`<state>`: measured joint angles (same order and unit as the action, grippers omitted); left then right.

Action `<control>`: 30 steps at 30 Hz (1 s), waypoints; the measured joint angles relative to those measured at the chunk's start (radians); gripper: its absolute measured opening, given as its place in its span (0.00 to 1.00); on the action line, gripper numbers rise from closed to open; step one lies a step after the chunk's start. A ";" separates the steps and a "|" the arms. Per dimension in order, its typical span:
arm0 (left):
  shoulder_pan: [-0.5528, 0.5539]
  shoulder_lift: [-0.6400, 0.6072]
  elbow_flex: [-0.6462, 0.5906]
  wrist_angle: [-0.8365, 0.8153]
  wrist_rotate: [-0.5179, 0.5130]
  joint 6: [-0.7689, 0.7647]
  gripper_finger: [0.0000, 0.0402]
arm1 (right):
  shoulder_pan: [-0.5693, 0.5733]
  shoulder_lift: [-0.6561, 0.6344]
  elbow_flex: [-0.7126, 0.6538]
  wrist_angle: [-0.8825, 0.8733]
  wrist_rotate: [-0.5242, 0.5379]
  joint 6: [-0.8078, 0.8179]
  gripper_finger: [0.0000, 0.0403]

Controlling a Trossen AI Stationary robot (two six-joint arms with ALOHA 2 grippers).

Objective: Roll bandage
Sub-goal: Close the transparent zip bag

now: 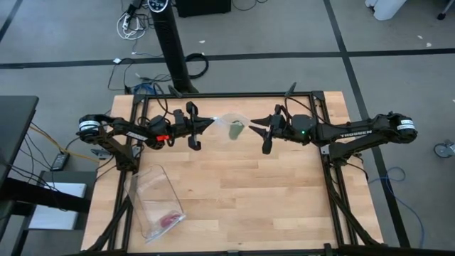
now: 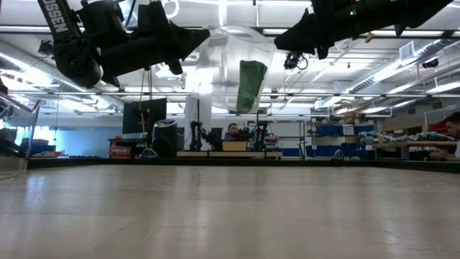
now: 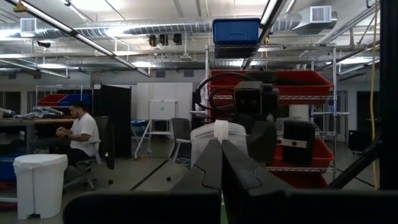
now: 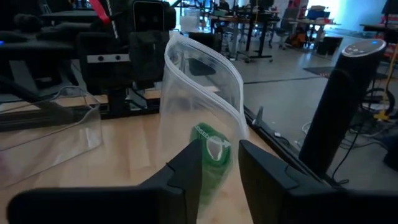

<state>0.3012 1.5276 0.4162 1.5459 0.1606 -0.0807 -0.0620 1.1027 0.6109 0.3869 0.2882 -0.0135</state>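
Both arms are up off the counter [image 1: 234, 185], the left one alone holding a clear plastic bag [image 1: 231, 122] between them in mid-air, and the bandage [image 1: 235, 130] is inside it, a green lump sagging into the bag's lower part. That looks like the reason for the hold: with the bag hung from one side, the weight of the bandage pulls it down and keeps it visible and reachable.

The left gripper [image 1: 207, 124] has its jaws pressed tight together on one edge of the bag, the white zip strip poking out just past their tips. The right gripper [image 1: 256, 126] comes in from the opposite side; its jaws stand slightly apart, with the bag wall and the green bandage sitting between them, so I'd judge it is not yet pinching the bag there, nor the bandage through the plastic.

Well away from both jaws, a clear rigid bin stands on the counter with a small pink item [image 1: 169, 219] inside.
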 joint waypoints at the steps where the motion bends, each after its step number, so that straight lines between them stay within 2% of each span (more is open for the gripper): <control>1: 0.000 0.000 0.000 0.000 0.000 0.000 0.00 | 0.000 0.000 0.000 -0.003 0.000 0.002 0.28; 8: 0.000 0.000 0.000 -0.001 0.001 0.001 0.00 | 0.000 -0.005 0.000 -0.010 0.024 0.004 0.33; 18: 0.000 0.000 0.000 -0.002 0.001 0.001 0.00 | 0.002 -0.020 0.000 -0.029 0.018 0.008 0.33; 21: 0.000 0.000 0.000 -0.001 0.001 0.000 0.00 | 0.001 -0.009 0.000 -0.019 -0.016 0.011 0.27; 26: 0.000 0.000 0.000 -0.001 -0.003 0.000 0.00 | -0.006 0.021 0.001 0.008 -0.057 0.000 0.04; 30: 0.000 0.000 0.000 -0.016 -0.010 -0.001 0.00 | -0.007 0.023 0.012 0.034 -0.055 -0.022 0.02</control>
<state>0.3016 1.5276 0.4160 1.5301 0.1505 -0.0818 -0.0689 1.1255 0.6231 0.4212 0.2332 -0.0359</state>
